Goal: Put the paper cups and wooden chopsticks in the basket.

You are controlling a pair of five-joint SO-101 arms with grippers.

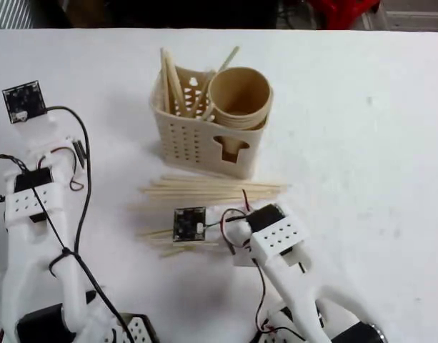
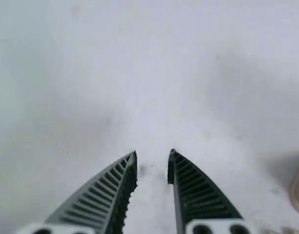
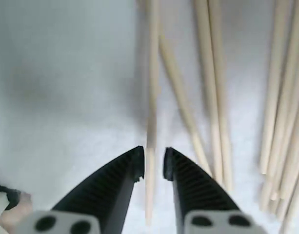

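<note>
Seen from above, a pale slotted basket [image 1: 197, 146] stands mid-surface. Stacked paper cups [image 1: 240, 96] sit in its right half and a few chopsticks [image 1: 174, 82] stand upright in its left half. Many more sticks [image 1: 211, 189] lie loose on the white surface [image 1: 361, 143] just in front of the basket, roughly parallel to its front wall.

The step in hand appears to be picking up one loose chopstick [image 3: 150, 107]. In the right wrist view the right jaws are slightly parted and straddle this stick, with a thin gap on each side, so they are not yet clamped. To do it well, the jaws should probably drop until their tips nearly touch the surface, then close squarely across the stick. Neighbouring sticks lie close on one side, and a skewed approach could catch a second one or roll this one away. A grip near the stick's middle would likely keep it from tipping during the lift.

The right arm [image 1: 276, 239] reaches forward from the near edge, its wrist bent down over the loose pile. The left arm [image 1: 33, 200] is at the left, well apart from the basket. The left jaws are a little apart, holding nothing, above bare surface.
</note>
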